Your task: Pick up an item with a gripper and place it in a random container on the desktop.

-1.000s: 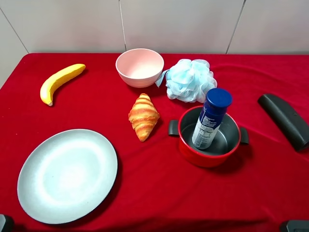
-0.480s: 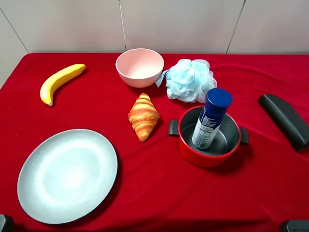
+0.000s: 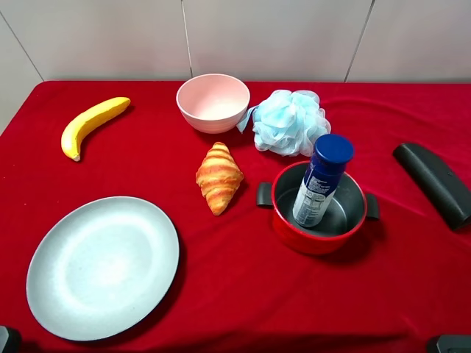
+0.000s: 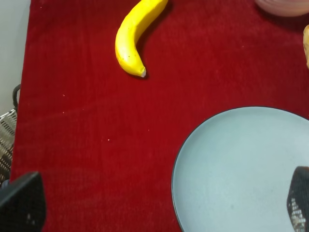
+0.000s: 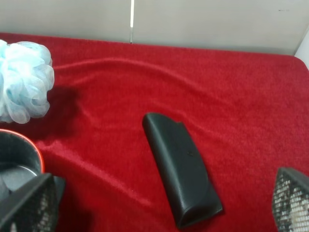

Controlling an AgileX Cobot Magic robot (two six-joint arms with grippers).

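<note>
The white spray can (image 3: 322,180) with a dark blue cap stands tilted inside the red pot (image 3: 319,239), right of centre on the red cloth (image 3: 235,301). No gripper touches it. My left gripper (image 4: 159,208) is open and empty, its fingertips (image 4: 21,203) wide apart above the grey-blue plate's edge. My right gripper (image 5: 159,203) is open and empty, with the pot's rim (image 5: 24,150) beside one fingertip (image 5: 29,205). In the exterior high view only small dark bits of the arms show at the bottom corners.
A banana (image 3: 92,125) lies far left, a pink bowl (image 3: 213,101) at the back, a croissant (image 3: 218,176) in the middle, a grey-blue plate (image 3: 103,265) front left. A blue bath pouf (image 3: 288,121) sits behind the pot. A flat black bar (image 3: 433,182) lies at the right.
</note>
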